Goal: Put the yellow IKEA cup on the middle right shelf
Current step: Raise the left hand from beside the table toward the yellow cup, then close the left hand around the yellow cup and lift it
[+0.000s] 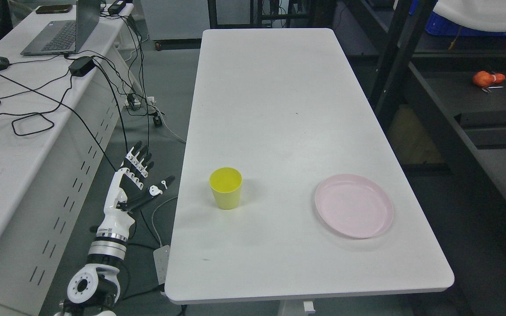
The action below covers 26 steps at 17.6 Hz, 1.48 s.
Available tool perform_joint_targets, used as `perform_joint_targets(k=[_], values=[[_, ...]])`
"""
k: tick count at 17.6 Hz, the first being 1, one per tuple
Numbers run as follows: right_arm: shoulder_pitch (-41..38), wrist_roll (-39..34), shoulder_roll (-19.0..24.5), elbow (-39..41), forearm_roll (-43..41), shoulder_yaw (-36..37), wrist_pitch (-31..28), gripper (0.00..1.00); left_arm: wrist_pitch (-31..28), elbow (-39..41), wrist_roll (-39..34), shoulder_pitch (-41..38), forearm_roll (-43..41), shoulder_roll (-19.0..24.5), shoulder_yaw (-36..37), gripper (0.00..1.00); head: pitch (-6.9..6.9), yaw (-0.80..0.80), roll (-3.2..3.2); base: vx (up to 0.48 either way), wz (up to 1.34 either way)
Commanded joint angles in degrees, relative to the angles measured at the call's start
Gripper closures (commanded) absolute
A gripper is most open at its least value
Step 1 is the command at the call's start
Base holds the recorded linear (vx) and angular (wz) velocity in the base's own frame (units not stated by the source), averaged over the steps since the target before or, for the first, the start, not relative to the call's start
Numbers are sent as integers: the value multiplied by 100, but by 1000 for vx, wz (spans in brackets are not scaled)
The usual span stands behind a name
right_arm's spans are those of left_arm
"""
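Note:
A yellow cup (225,188) stands upright and empty on the white table (279,109), near its front left. My left hand (141,177) is off the table's left edge, over the floor, with fingers spread and holding nothing. It is to the left of the cup, a short gap away. A dark shelf unit (455,114) stands to the right of the table. My right arm is out of view.
A pink plate (353,205) lies on the table's front right. An orange object (488,78) lies on a dark shelf at the right. A desk (16,131) with a laptop (59,30), cables and a mouse stands at the left. A power strip (161,263) lies on the floor.

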<state>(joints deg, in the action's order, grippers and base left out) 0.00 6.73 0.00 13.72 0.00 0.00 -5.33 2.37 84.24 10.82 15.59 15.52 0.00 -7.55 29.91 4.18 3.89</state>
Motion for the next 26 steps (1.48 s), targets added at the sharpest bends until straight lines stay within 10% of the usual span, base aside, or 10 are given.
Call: perform_joint_targets(k=[1,15,26], values=[[-79,-5,-100,0,-141,-97,-3,1,-18,-1514,209,717,31,100,333,1,0,0,0,0,0],[-79,-5,-100,0,-141,-97,-3,1,9,-1621,878,806,-708,100,1879,1,0,0,0,0,0],[-79,-5,-100,0,-141,-97,-3,1,26,-2167,878,841,-867,100,1547,11,0,0,0,0,0]])
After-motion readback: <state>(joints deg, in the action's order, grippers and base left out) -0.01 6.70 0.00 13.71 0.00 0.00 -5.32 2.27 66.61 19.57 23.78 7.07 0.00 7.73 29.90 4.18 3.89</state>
